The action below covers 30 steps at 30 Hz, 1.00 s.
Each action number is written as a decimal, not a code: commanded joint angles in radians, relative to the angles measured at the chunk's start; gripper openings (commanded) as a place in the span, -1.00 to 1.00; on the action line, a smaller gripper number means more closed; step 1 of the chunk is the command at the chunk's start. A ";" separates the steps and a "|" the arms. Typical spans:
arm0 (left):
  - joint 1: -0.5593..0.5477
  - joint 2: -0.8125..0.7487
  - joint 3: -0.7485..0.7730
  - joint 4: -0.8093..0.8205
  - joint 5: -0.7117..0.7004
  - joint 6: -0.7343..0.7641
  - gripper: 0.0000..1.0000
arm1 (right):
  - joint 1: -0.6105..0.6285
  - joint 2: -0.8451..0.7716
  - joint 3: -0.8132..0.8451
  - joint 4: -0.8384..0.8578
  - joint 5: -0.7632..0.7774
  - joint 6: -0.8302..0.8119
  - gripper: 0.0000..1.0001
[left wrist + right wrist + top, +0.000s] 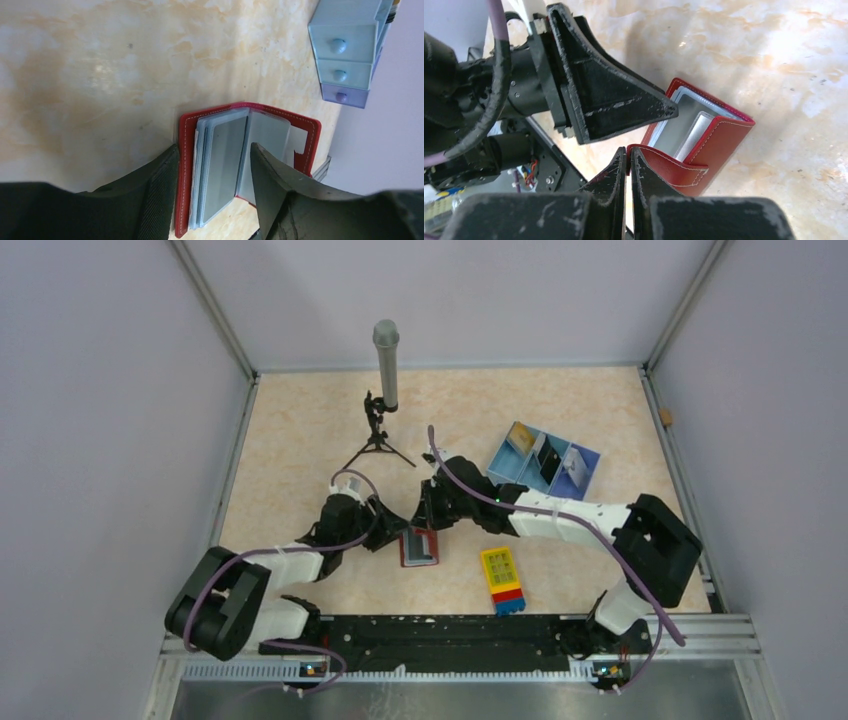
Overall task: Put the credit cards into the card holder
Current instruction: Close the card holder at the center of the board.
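While two robot arms are reaching in toward its centre, a beige marbled table [300, 440] is filling the walled workspace. The left arm [270, 570] is angling in from the near left, and the right arm [570, 520] is stretching across from the near right. A grey microphone on a small black tripod [385, 360] is standing upright toward the far edge. A light-blue three-compartment tray [505, 465] is sitting to the far right, well apart from both grippers. A yellow, red and blue block [502, 580] is lying flat near the front, just right of centre.

Between the two wrists, a dark-red card holder [420, 547] is lying open on the table, showing its blue-grey card pockets. The left gripper [214, 147] is holding its jaws partly apart, straddling one cover and its stack of pockets; whether the pads are pressing on them is not clear. The right gripper [628, 152] is keeping its fingers squeezed together, pinching the edge of the other red cover, which is tilting up off the table.

Three credit cards [548, 462] are sitting in the tray, one per compartment: yellow-gold, dark and pale.
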<state>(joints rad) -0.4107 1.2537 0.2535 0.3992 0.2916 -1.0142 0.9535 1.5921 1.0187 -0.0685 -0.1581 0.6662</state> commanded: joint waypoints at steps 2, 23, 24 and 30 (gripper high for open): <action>-0.075 0.097 0.004 0.144 -0.010 -0.073 0.11 | 0.001 -0.074 -0.024 0.004 0.127 0.012 -1.00; -0.113 -0.091 0.020 -0.164 -0.241 0.021 0.22 | -0.032 0.006 -0.097 0.146 0.070 0.065 -1.00; -0.110 -0.100 0.016 -0.164 -0.231 0.015 0.23 | -0.026 0.016 -0.093 0.151 0.069 0.069 -1.00; -0.109 -0.241 -0.039 -0.185 -0.259 -0.007 0.22 | -0.014 0.106 -0.115 0.248 0.024 0.112 -1.00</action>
<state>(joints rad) -0.5232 1.1057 0.2394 0.2646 0.0769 -1.0260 0.9264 1.6379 0.9218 0.0647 -0.0887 0.7433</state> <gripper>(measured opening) 0.612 0.009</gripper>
